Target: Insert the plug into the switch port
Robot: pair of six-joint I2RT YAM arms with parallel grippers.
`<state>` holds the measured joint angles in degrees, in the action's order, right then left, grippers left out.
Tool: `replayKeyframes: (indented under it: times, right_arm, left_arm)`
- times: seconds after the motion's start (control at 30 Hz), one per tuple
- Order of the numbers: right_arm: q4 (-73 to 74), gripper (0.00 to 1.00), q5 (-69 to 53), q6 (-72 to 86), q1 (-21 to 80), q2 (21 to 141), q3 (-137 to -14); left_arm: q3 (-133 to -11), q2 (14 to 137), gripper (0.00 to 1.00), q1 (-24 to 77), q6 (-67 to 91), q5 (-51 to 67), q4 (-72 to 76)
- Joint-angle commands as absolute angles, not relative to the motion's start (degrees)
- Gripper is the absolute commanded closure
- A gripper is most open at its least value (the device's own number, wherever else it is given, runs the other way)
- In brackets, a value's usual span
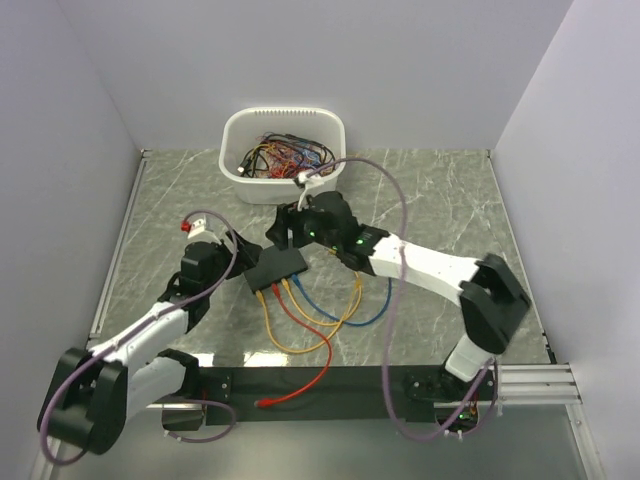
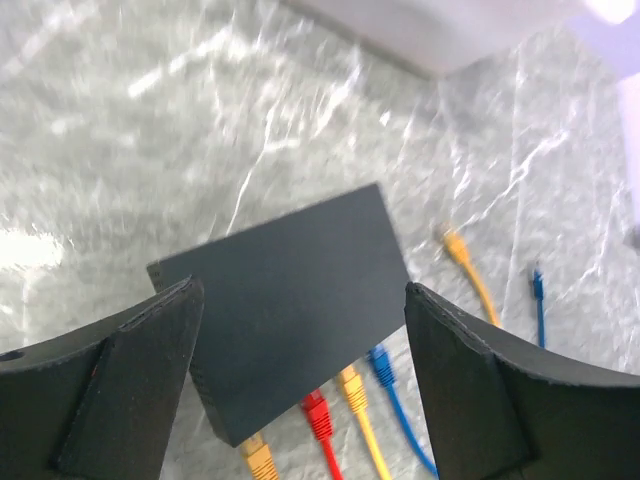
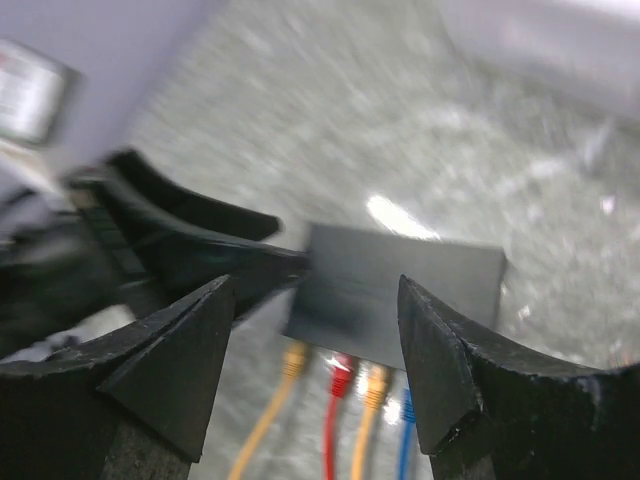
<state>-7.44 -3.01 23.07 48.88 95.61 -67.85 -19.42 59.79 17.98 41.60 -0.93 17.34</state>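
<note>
- Switch [image 1: 275, 268] mid-table; ports [image 1: 282, 281] along its near edge, four cables [image 2: 316, 408] seated.
- Loose red plug [image 1: 262, 402] near the bases — likely light, rigid, brittle clip; pinch its sides.
- Left gripper [image 2: 300, 300], right gripper [image 3: 315, 290] — fingers apart, empty.

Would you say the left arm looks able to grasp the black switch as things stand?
Probably yes: the left gripper is open with the switch right before it, nothing between. The right gripper, also open, sits close and might crowd it.
</note>
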Motion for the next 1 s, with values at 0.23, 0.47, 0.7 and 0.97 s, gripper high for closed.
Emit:
replayKeyframes:
  times: [0.23, 0.47, 0.7, 0.97]
  right_arm:
    - [-14.6, 0.26, 3.1, 21.2, 52.7, 71.1, -51.3]
    - [-17.1, 0.27, 7.6, 21.6, 58.3, 56.7, -38.8]
    - [-12.1, 0.27, 5.3, 23.2, 60.4, 44.6, -31.6]
    - [-7.0, 0.27, 7.6, 26.1, 60.6, 32.7, -26.9]
  left_arm:
    - [-21.2, 47.4, 0.09, 17.1, 37.6, -11.1, 9.2]
    - [-14.6, 39.4, 0.08, 16.8, 39.7, -24.8, 13.3]
    - [-8.9, 32.4, 0.04, 16.7, 37.0, -41.9, 20.6]
    - [-3.6, 39.4, 0.01, 15.7, 25.7, -50.6, 38.2]
